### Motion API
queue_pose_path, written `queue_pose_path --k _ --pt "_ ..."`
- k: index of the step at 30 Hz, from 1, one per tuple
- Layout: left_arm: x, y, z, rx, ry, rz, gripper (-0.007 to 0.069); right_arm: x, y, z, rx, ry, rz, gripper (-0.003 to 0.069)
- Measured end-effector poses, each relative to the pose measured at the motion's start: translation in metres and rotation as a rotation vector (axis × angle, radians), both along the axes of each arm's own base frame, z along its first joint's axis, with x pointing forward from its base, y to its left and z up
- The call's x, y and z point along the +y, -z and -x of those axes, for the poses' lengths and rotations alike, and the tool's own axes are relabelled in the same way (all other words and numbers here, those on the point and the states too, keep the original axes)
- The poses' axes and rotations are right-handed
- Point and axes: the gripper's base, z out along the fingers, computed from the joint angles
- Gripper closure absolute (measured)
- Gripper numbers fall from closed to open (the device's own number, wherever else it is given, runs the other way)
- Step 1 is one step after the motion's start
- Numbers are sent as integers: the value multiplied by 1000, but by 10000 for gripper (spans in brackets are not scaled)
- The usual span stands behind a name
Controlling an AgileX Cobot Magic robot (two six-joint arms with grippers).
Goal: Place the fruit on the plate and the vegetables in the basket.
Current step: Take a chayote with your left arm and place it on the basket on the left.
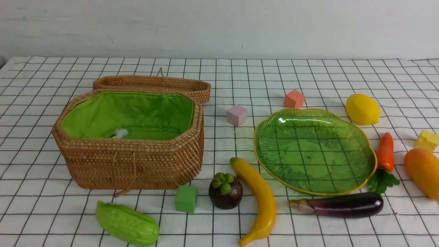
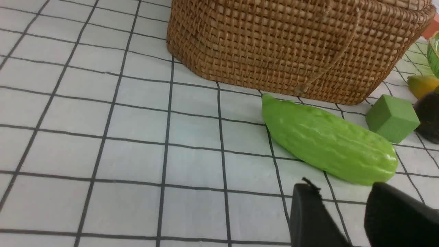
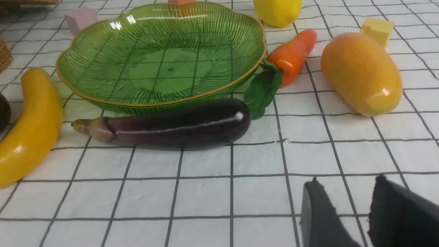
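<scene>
Gourd nearest — on white black-gridded cloth; plain pale wall behind.

The white tablecloth bears a black grid. The tan woven rattan basket has bright green cloth lining. The ribbed translucent green glass plate wears a thin yellow rim. The long glossy eggplant is dark purple.

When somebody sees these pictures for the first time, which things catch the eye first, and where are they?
The large woven basket stands open on the left, showing its bright green lining. To its right lies the empty green glass plate. A yellow banana and a dark purple eggplant lie by the plate's near side on the checked cloth.
</scene>
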Motion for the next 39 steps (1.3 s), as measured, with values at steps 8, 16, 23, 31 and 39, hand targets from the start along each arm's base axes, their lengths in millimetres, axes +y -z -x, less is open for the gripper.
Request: queue_pose_path --k 8,16,23,31,39 --pt "0 0 0 0 0 0 386 0 0 0 0 0 0 414" --pt "0 0 0 0 0 0 386 0 0 0 0 0 0 414" --pt "0 0 0 -1 0 -1 386 0 0 0 0 0 0 414" --pt "-1 -25 -4 -205 -72 472 386 0 0 0 0 0 0 414" --pt "5 -41 -4 -308 -137 864 410 0 0 0 0 0 0 414"
